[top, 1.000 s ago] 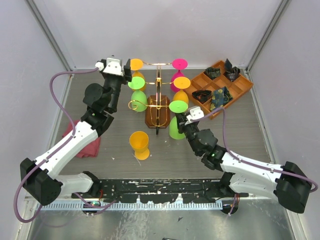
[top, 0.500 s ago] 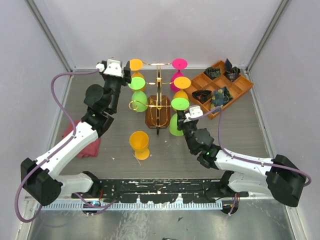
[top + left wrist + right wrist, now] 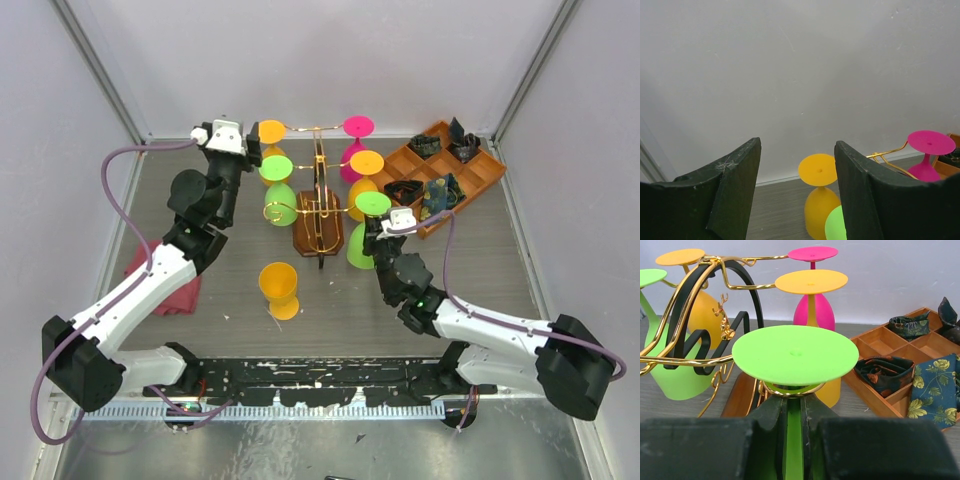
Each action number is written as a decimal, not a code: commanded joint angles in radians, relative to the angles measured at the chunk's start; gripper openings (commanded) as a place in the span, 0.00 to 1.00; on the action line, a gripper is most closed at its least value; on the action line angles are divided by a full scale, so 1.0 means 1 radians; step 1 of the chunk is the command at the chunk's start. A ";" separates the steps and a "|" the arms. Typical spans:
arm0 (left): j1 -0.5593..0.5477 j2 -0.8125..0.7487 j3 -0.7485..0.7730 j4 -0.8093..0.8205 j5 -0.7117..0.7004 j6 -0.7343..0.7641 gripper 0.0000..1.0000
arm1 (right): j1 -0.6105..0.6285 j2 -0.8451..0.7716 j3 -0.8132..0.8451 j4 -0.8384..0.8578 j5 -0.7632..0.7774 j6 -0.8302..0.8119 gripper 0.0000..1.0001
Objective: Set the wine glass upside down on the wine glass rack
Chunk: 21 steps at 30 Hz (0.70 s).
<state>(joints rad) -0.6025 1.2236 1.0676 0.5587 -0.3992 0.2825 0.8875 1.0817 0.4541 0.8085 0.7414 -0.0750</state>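
My right hand (image 3: 794,440) pinches stem of lime-green plastic wine glass (image 3: 795,354). Glass inverted, foot up, stem inside gold wire loop (image 3: 771,391) of dark brown wooden bottle-shaped wine glass rack (image 3: 318,232), at rack's 3 o'clock. Since a second ago, hand and glass shifted toward 2 o'clock and rack's wire top swung slightly. My left hand (image 3: 797,150) unmoved at rack's 10 o'clock, fingers spread, nothing between. Orange glass (image 3: 279,288) stands on grey worktop (image 3: 480,270).

Bright, even, diffuse light with faint soft shadows on the table (image 3: 235,300). The right claw (image 3: 794,415) blurs at the frame's bottom edge.
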 commanded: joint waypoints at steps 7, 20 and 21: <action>0.007 -0.030 -0.030 0.058 -0.008 -0.020 0.67 | -0.007 -0.117 -0.002 -0.160 -0.039 0.057 0.01; 0.008 -0.051 -0.043 0.050 -0.012 -0.034 0.69 | -0.007 -0.060 -0.038 -0.066 0.064 0.044 0.01; 0.007 -0.051 -0.042 0.050 -0.012 -0.034 0.69 | -0.007 -0.051 -0.038 -0.051 0.076 0.037 0.01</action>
<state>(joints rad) -0.5991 1.1954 1.0306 0.5713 -0.4000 0.2596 0.8852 0.9936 0.4259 0.7189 0.7265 -0.0242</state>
